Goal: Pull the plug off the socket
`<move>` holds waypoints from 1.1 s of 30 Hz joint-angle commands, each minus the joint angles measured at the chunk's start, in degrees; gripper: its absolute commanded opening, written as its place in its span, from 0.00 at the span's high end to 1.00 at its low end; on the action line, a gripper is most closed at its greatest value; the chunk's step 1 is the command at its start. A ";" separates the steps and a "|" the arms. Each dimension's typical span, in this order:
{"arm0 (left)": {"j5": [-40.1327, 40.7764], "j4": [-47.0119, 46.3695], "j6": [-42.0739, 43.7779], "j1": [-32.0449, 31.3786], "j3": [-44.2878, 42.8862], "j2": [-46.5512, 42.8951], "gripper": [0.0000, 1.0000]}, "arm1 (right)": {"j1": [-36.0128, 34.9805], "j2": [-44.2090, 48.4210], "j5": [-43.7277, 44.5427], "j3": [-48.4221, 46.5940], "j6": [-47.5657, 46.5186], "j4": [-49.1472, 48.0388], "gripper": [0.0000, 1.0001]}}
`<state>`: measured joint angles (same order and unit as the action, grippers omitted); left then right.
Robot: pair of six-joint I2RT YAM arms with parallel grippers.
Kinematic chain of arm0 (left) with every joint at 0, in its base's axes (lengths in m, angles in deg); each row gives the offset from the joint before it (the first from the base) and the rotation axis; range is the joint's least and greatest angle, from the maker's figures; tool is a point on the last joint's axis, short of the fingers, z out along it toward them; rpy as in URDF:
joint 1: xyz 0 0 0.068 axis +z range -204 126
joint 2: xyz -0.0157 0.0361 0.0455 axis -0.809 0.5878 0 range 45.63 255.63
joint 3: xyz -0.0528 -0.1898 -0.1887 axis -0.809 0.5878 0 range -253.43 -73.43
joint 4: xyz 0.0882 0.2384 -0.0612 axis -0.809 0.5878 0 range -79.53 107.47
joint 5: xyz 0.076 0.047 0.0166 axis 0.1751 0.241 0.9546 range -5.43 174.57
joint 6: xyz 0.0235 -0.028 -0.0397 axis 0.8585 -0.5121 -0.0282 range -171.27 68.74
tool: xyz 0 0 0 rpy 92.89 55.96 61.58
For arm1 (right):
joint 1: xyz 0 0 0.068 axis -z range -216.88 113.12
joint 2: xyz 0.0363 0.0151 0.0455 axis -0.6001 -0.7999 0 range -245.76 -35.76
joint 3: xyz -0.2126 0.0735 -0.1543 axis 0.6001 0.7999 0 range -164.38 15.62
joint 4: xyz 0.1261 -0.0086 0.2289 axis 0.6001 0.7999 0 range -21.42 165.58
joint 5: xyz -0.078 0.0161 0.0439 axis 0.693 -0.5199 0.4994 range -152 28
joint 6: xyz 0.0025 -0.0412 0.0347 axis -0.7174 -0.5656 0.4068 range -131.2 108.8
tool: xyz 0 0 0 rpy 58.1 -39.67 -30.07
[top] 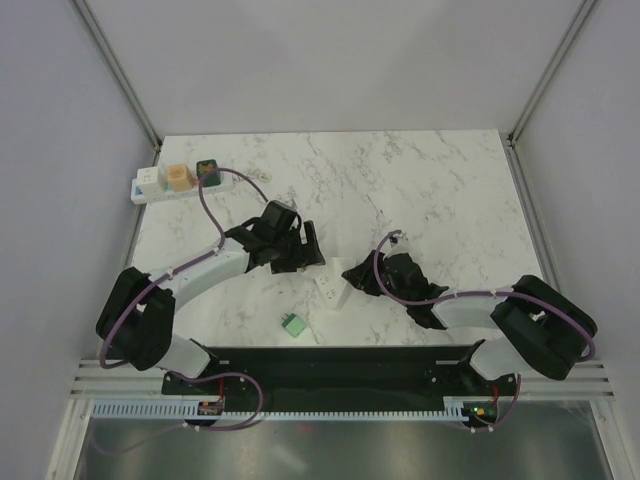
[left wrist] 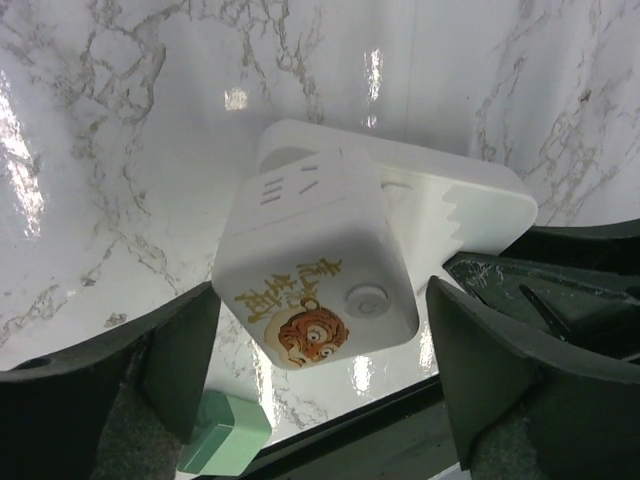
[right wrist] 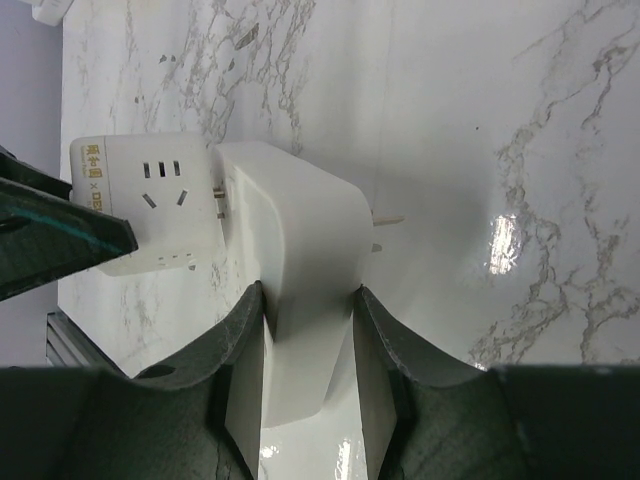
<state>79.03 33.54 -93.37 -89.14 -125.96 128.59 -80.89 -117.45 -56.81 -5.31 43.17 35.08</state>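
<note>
Bright, even overhead light; white glare spots on the glossy marble table (right wrist: 505, 240); shadows soft.

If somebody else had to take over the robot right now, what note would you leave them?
Left pincer: open, one finger on each side of the white cube, not squeezing it.
Right pincer: shut on the flat white adapter, between the two arms.
Done: the adapter is held. Metal pins show in a thin gap, but cube and adapter are joined.
Left to do: close the left pincer on the cube, then pull the two apart.
</note>
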 commanded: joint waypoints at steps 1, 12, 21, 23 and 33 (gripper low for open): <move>1.86 -2.40 -0.34 -0.28 -2.75 1.68 0.14 | 0.06 -0.40 -0.79 1.68 -5.85 7.48 0.98; -5.26 -6.98 -1.31 -0.28 1.55 0.63 0.98 | 0.15 -0.22 -4.22 3.70 -5.68 0.72 0.52; -13.70 -16.03 -4.03 -0.55 7.09 -3.24 0.98 | 1.82 -5.76 -7.83 3.18 -3.57 -5.44 0.37; -14.67 -16.74 -4.21 -0.72 7.70 -3.42 0.98 | 1.91 -6.90 -8.09 2.65 -3.66 -6.14 0.42; -7.73 -6.28 -9.48 -1.95 3.93 -2.45 0.98 | -3.09 -1.64 10.52 -3.06 -11.38 12.74 1.00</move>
<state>76.58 23.72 -99.06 -88.28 -119.45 126.49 -81.67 -119.62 -60.02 -6.49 40.68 32.00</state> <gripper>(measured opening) 0.655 0.398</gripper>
